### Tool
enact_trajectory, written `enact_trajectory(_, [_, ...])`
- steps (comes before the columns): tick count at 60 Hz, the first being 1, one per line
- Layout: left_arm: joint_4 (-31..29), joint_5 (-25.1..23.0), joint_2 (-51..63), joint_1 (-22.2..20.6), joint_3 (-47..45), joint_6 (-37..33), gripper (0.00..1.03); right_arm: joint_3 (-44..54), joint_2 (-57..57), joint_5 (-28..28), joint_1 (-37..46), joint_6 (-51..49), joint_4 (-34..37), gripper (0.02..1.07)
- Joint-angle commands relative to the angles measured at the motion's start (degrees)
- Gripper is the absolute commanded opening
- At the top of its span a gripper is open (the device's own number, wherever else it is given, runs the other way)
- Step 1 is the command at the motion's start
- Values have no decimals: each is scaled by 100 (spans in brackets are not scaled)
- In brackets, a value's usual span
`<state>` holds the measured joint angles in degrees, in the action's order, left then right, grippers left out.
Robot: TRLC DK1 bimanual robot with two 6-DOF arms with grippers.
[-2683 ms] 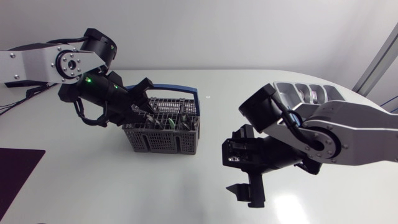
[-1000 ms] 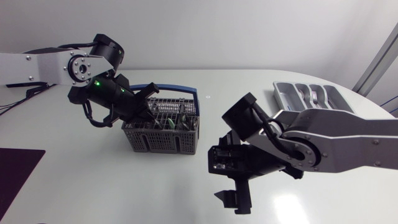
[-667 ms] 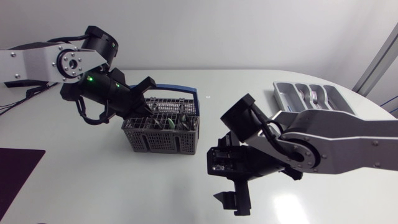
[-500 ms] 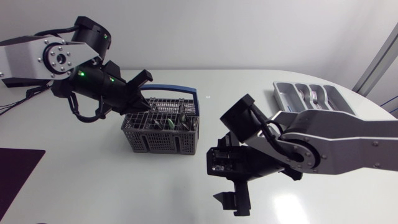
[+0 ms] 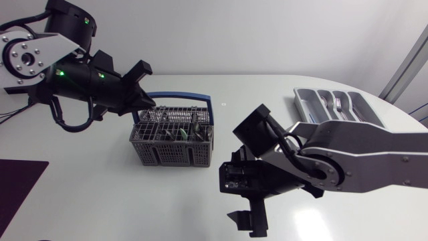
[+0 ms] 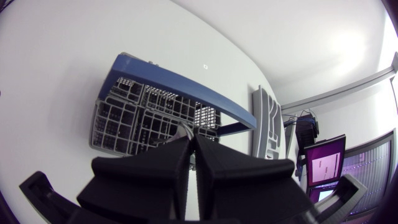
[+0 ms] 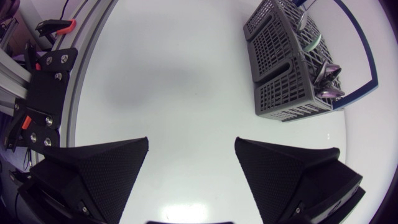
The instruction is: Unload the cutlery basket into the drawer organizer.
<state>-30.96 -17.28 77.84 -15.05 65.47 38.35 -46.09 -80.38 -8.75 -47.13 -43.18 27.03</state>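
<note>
Left wrist view shows left hand (image 6: 191,140) clenched above basket (image 6: 115,124); right hand (image 7: 191,143) gapes wide.

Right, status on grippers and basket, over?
Left gripper shut above cutlery basket, hold unclear. Right gripper open over table. Cutlery in basket. Right arm between basket and organizer.

cutlery basket (image 5: 170,152) of grey plastic lattice, smooth blue handle (image 5: 194,96); shiny metal cutlery (image 5: 180,132); glossy table (image 5: 100,194); right gripper (image 7: 192,149) matt black, finely textured.
</note>
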Motion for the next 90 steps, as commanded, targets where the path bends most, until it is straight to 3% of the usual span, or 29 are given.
enact_trajectory(1, [143, 14, -252, 55, -202, 6, 4, -58, 93, 40, -68, 161, 75, 102])
enact_trajectory(20, [626, 5, -982, 230, -536, 76, 4, -67, 260, 76, -94, 319, 57, 102])
enact_trajectory(32, [820, -276, -1729, 222, -922, -82, 4, -67, 514, 76, -33, 424, 40, 102])
enact_trajectory(37, [1171, -584, -2142, 134, -1274, -91, 4, -76, 629, 32, 38, 468, 31, 102])
enact_trajectory(52, [1242, -1023, -2669, -561, -1792, -372, 4, -146, 980, -381, 222, 600, 154, 102])
enact_trajectory(62, [1365, -1058, -2713, -1229, -2197, -539, 4, -164, 1112, -733, 293, 749, 233, 102])
enact_trajectory(79, [1611, -1181, -2739, -2037, -2583, -644, 4, -269, 1244, -1788, 574, 987, 365, 102])
enact_trajectory(90, [1716, -1313, -2616, -2327, -2654, -644, 4, -366, 1200, -2227, 583, 1066, 382, 92])
